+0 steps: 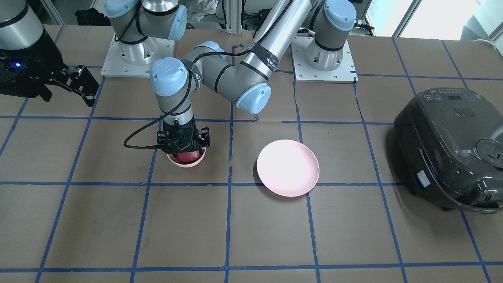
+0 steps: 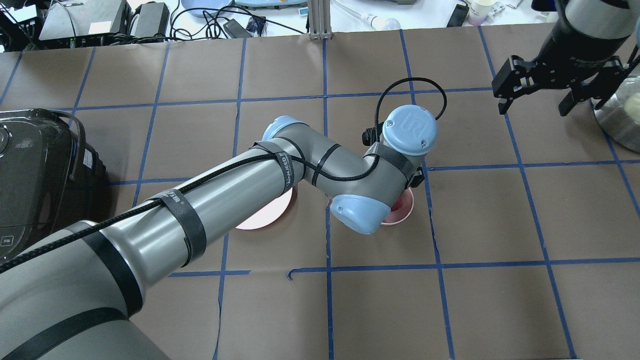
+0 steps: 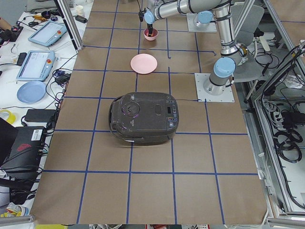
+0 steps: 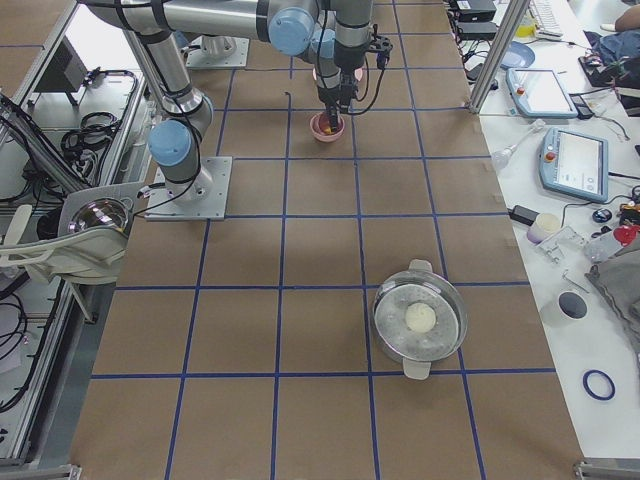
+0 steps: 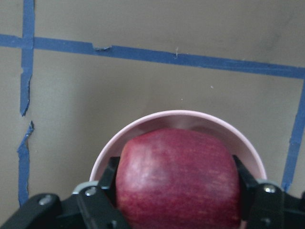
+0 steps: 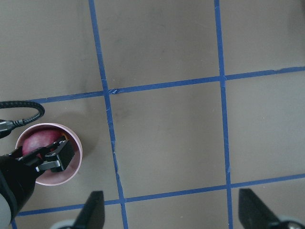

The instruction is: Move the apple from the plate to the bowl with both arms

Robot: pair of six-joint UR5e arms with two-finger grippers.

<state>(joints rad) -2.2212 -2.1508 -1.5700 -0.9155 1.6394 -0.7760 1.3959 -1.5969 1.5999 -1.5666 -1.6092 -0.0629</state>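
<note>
The dark red apple [image 5: 176,176] sits low inside the small deep pink bowl [image 5: 190,117], between the black fingers [image 5: 102,186] of my left gripper [image 1: 184,148]. The left arm reaches across the table, and its gripper points straight down into the bowl [image 1: 184,163], opening around the apple [image 1: 188,156]. The wide pink plate [image 1: 287,167] lies empty beside the bowl; in the overhead view the arm partly hides the plate [image 2: 260,217]. My right gripper [image 2: 537,97] hangs open and empty, well above the table and away from the bowl.
A black rice cooker [image 1: 452,149] stands at the table's end on my left. A steel pot [image 4: 420,318] with a pale round thing in it stands at the end on my right. Blue tape lines grid the brown table.
</note>
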